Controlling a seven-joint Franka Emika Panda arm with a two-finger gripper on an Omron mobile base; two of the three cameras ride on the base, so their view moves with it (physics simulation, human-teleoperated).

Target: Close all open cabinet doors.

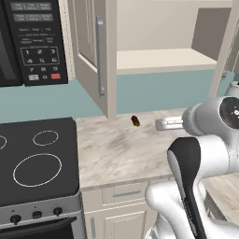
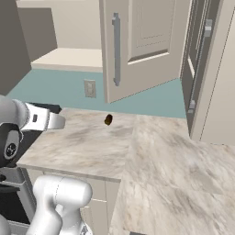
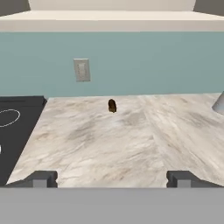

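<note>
A simulated kitchen, described outward from the marble counter [image 1: 121, 154] at its centre. Left of the counter sits a black stove [image 1: 37, 161] with ring burners; above the stove hangs a black microwave [image 1: 35, 39] with a keypad.

Above the counter's back edge is an upper wall cabinet with a bare shelf [image 1: 158, 59]. Its left cabinet door [image 1: 91, 51], beige with a recessed panel and a long silver bar handle [image 1: 100, 56], swings out over the counter, wide open. In the right base view the cabinet's right door [image 2: 142, 41] juts toward the room. Further right, a third door [image 2: 197, 59] also stands open, seen nearly edge-on. At the right edge of the left base view a slanted beige edge may be that door, though this is hard to tell.

On the counter, near the wall and just below the left door's lower corner, lies a small brown object [image 1: 135, 121]. A white wall outlet [image 2: 89, 88] sits on the teal backsplash behind it.

The task appears barely begun: all visible doors remain open, and none is being touched.

The gripper [image 3: 112, 178] hovers low over the counter's front part, facing the backsplash. Its two dark fingertips [image 3: 40, 178] are spread far apart, holding nothing and touching nothing. It would need to rise to reach any door.
</note>
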